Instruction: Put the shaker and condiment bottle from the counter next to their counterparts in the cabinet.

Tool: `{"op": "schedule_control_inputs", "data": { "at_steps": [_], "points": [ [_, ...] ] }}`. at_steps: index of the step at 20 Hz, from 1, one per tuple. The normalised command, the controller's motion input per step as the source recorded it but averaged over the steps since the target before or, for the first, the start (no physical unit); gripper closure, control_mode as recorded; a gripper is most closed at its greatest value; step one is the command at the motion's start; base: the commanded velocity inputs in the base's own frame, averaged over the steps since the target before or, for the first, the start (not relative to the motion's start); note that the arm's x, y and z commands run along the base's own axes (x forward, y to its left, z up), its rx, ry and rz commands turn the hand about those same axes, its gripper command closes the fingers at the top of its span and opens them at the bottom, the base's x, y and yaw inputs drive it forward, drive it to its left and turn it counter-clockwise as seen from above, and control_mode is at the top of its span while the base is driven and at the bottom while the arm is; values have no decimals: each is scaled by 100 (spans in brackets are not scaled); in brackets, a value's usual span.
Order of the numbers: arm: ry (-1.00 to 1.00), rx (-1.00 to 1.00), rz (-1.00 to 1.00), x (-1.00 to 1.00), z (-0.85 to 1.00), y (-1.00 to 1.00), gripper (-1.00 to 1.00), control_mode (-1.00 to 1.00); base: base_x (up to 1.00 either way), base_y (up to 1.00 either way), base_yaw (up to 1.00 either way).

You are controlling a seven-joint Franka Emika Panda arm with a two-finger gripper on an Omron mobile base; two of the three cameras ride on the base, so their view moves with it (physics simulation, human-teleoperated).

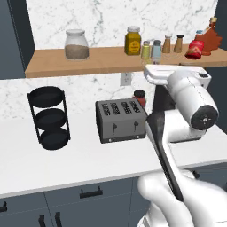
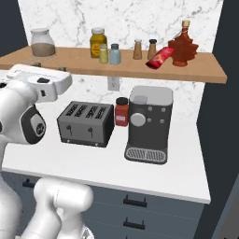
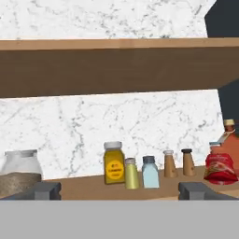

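The gripper stands wide open and holds nothing, its two dark fingertips well apart, facing the cabinet shelf front. Straight ahead on the shelf the shaker stands upright, just beside the pale blue shaker on its right and a yellow jar on its left. Farther right stand two brown shakers, then the condiment bottle, tilted against the dark red leaf-shaped bottle near the shelf's right end. Bare shelf lies left of the yellow jar up to a glass jar. Below, the counter carries a toaster.
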Motion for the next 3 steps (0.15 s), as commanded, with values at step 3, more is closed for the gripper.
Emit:
{"op": "schedule_control_inputs", "data": {
  "at_steps": [3],
  "points": [
    [-13, 0, 2, -83, 3, 22, -100, -100, 0, 0, 0]
  ]
}}
